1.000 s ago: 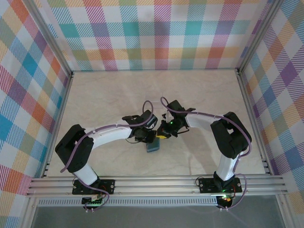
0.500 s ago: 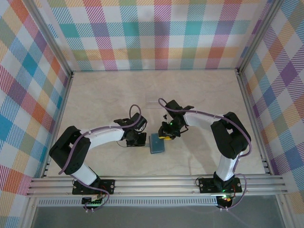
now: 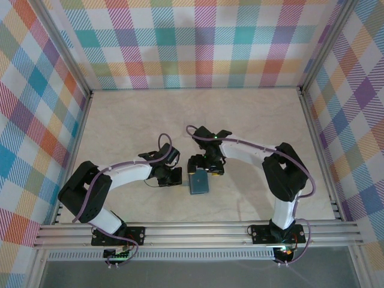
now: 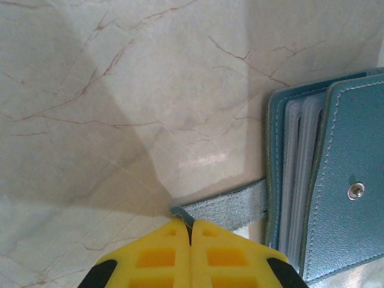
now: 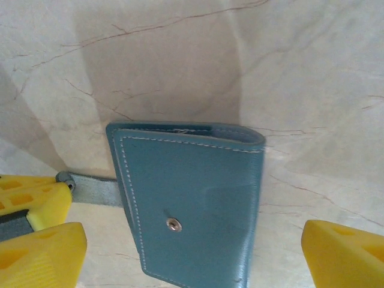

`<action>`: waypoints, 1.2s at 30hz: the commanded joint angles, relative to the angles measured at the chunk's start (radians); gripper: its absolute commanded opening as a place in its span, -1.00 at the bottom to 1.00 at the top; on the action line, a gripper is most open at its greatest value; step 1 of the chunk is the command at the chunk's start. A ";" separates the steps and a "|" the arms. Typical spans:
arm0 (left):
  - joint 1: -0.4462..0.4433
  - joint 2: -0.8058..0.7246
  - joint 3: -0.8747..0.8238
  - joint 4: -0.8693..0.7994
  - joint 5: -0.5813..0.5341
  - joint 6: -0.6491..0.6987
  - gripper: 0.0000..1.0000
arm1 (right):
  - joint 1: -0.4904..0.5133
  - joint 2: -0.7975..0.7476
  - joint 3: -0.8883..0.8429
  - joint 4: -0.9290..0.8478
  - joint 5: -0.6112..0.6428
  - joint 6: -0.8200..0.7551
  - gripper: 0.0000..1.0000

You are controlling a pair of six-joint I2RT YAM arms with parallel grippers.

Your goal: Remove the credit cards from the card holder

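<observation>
The left end effector (image 4: pixel 191 234) pinches the strap (image 4: pixel 231 206) at nine o'clock of the folded wallet (image 4: pixel 342 180); the right end effector (image 5: pixel 192 255) is spread wide above it on the desk (image 5: pixel 180 60)

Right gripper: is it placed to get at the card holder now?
Probably yes: the right gripper hangs open, straddling the card holder with nothing between them; the left gripper pinches the strap off to one side.

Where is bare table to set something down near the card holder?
Free: the far half of the table, up to the back wall; the strip between the card holder and the near rail. Crowded: the middle, where the left hand pinches the strap and the right hand hovers open over the holder.
</observation>
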 commanded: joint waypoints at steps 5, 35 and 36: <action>0.012 0.001 -0.038 -0.006 0.026 0.006 -0.87 | 0.020 0.110 0.118 -0.107 0.100 0.079 0.88; 0.023 0.024 -0.051 0.009 0.035 0.013 -0.87 | 0.025 0.114 0.163 -0.150 0.172 0.100 0.79; 0.023 0.025 -0.050 0.007 0.033 0.011 -0.87 | 0.025 0.109 0.161 -0.153 0.172 0.101 0.77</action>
